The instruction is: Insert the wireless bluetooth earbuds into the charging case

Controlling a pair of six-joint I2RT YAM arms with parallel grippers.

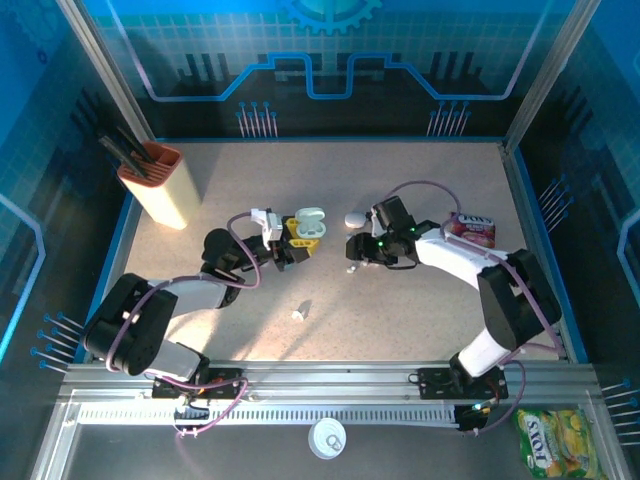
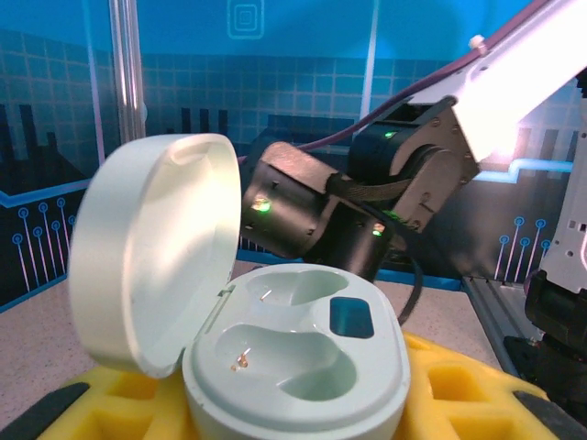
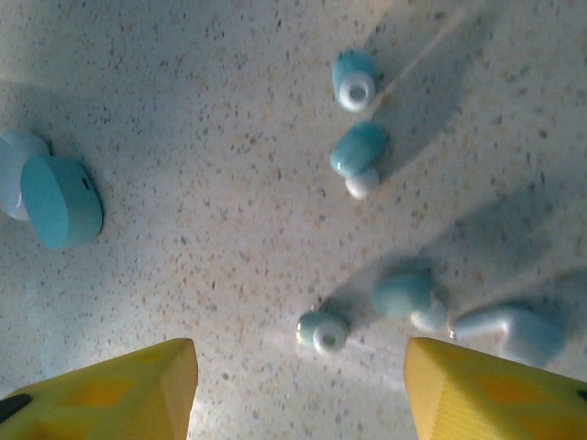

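Note:
My left gripper [image 1: 297, 238] is shut on the pale green charging case [image 1: 310, 222], left of the table's middle. In the left wrist view the case [image 2: 303, 353] sits between yellow pads [image 2: 463, 385] with its lid [image 2: 151, 247] swung open, and both wells are empty. My right gripper [image 3: 298, 378] hangs open just above the table, its yellow fingertips [image 3: 138, 394] on either side of one small pale earbud [image 3: 321, 332]. Several more earbuds lie beyond it, one of them [image 3: 404, 295] close by and another [image 3: 358, 151] farther off. A single earbud [image 1: 298, 314] lies nearer the front.
A closed round case [image 3: 60, 200] lies behind the earbuds, also seen from above [image 1: 355, 218]. A cream and orange holder [image 1: 155, 185] stands at the back left. A red packet [image 1: 472, 230] lies behind the right arm. Blue walls ring the table.

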